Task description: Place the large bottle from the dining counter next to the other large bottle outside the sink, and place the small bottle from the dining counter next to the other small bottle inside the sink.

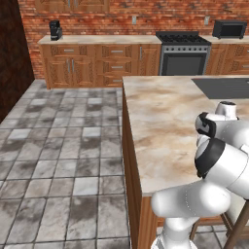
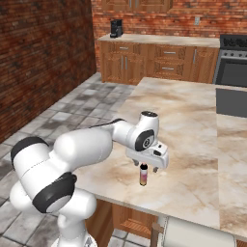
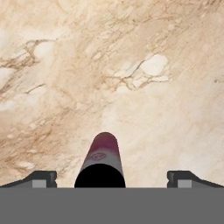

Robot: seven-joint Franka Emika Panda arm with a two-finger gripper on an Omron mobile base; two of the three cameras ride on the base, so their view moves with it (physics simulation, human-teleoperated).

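— Brick walls and wooden cabinets are closing off the back of the kitchen in the left base view, with the stove [image 1: 183, 52] at the far wall. What is showing nearer?

— Marbled stone of the dining counter [image 1: 160, 121] is running from the middle toward the right edge, and a dark panel [image 1: 222, 87] set into its far right corner is getting cut off by the frame. The arm's white links are blocking the counter's near right part, so whatever is standing there is staying hidden.

— And from the right base view?

— The gripper [image 2: 144, 167] is hanging just above a bottle [image 2: 144, 175] standing upright near the counter's front edge. Its dark cap is sitting between the fingers, which are spread wide on either side without touching it. The bottle is pinkish fading to orange at the base; whether it is the large or the small one I cannot tell. A coffee machine [image 2: 116, 27] is sitting on the far wall counter.

— Is the hand view adding anything?

— It is looking down on the bottle's black cap [image 3: 100, 176], the lower part hidden by the gripper's grey body. Both fingertips [image 3: 43, 178] are standing well apart from it, jaws fully spread, gripping nothing.
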